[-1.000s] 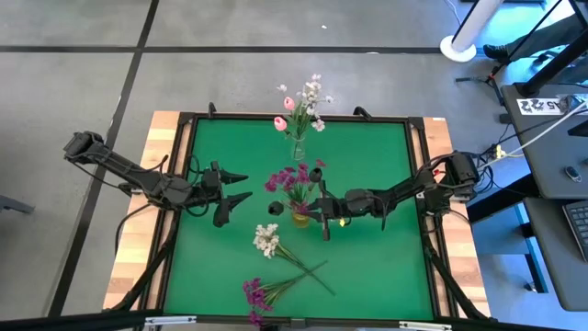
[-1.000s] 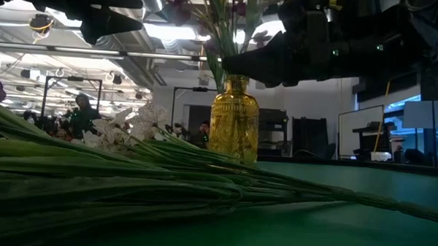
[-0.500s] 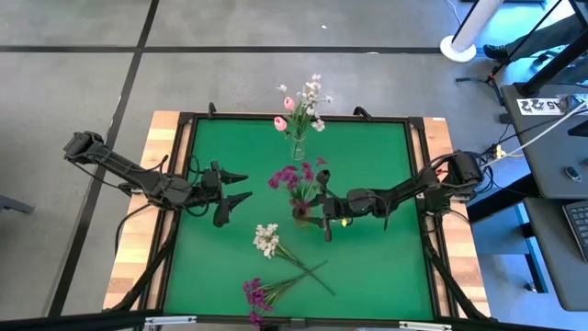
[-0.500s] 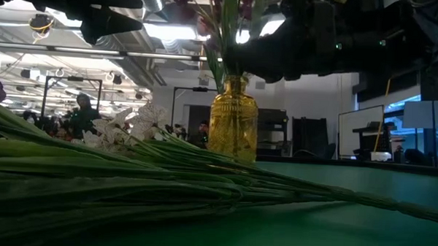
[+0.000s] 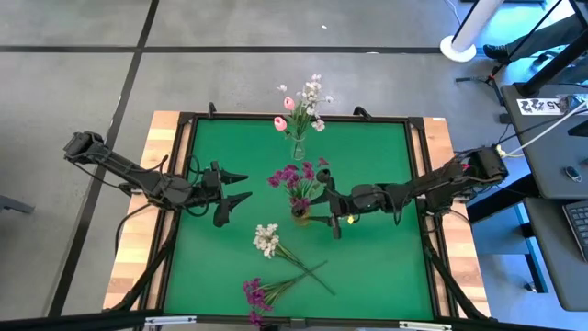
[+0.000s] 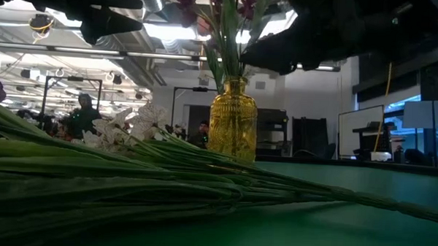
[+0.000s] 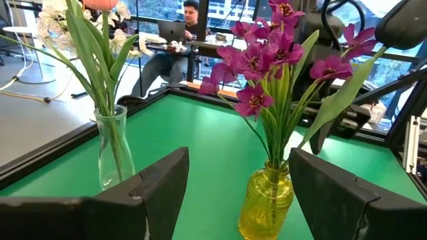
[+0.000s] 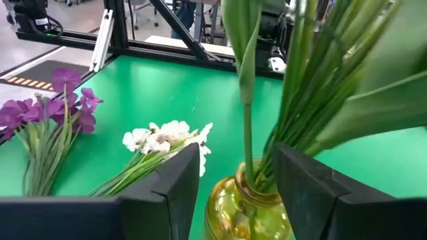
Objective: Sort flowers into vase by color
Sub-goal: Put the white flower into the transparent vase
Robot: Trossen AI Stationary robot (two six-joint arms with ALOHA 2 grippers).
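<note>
1. Standing near the mat's centre, one yellow vase point(image 5: 300, 214) holds a purple bunch point(image 5: 296, 177); one clear vase point(image 5: 298, 149) at twelve o'clock holds pink tulips and white sprigs point(image 5: 303, 101).
2. Two loose bunches lie on the green mat point(image 5: 367, 267) toward six o'clock: one white sprig point(image 5: 266, 240) and one purple sprig point(image 5: 254, 294), stems crossing.
3. At three o'clock of the yellow vase, the right gripper point(image 5: 333, 213) has its fingers parted, gripping nothing; a second ago it was closed at the purple stems and has since drawn back.
4. At nine o'clock, the left gripper point(image 5: 237, 186) is spread wide and empty, unchanged.
</note>
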